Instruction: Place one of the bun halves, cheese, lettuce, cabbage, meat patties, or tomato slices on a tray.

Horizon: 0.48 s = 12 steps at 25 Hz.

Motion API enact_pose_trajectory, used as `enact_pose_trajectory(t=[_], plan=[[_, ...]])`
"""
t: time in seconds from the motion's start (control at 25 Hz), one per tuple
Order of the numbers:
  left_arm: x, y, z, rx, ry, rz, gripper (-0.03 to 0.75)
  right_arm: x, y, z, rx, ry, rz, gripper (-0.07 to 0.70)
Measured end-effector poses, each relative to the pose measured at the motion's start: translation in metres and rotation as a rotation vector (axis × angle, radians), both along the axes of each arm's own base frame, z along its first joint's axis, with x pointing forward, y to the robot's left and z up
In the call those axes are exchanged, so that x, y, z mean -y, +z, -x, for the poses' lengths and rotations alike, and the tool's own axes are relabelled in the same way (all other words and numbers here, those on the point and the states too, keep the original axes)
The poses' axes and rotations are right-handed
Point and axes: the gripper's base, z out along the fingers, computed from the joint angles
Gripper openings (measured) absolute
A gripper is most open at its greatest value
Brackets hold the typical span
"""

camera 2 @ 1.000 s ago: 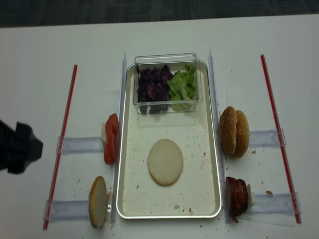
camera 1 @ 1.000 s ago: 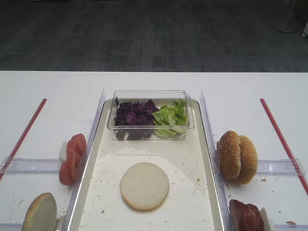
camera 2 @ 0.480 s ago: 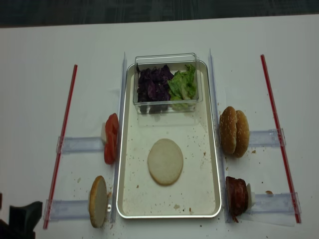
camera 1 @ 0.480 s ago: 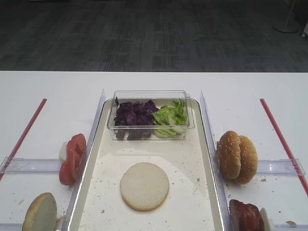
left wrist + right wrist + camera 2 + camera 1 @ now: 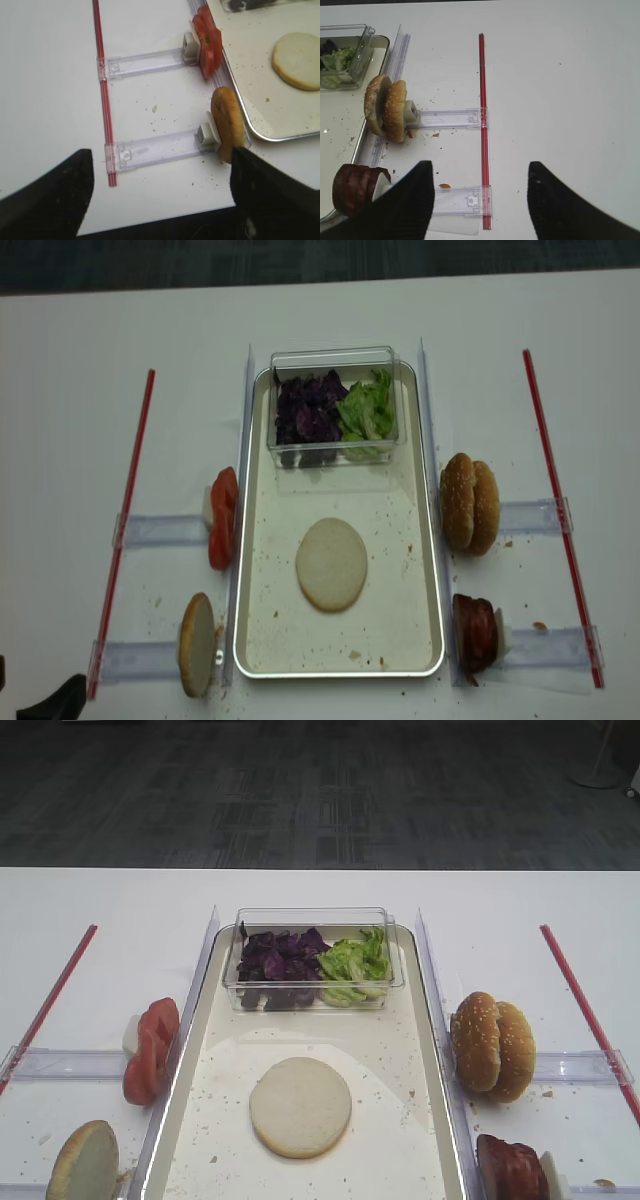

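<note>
Currently a bun half [image 5: 331, 564] is lying flat mid-tray [image 5: 259, 640]; the left gripper [image 5: 160, 200] and right gripper [image 5: 479, 200] are both hanging with jaws spread, holding nothing.

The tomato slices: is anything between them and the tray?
Only a clear plastic strip along the tray's left rim. The tomato slices stand on edge just outside it. The tray floor beside them is bare except for crumbs.

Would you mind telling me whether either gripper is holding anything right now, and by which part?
Nothing is held. The left gripper and the right gripper both stand open and empty above the table, beside the tray.
</note>
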Motion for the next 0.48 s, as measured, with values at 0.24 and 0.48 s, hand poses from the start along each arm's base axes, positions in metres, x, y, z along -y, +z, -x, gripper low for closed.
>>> enact_pose_trajectory(t=[0.24,0.48], plan=[[0.0,-0.002,0.008,0.07,0.003,0.002,0.519,0.0,0.0,0.0,0.0,0.0,0.0,0.445],[-0.004,-0.004,0.019,0.15,0.054,0.003,0.519,0.0,0.0,0.0,0.0,0.0,0.0,0.445]])
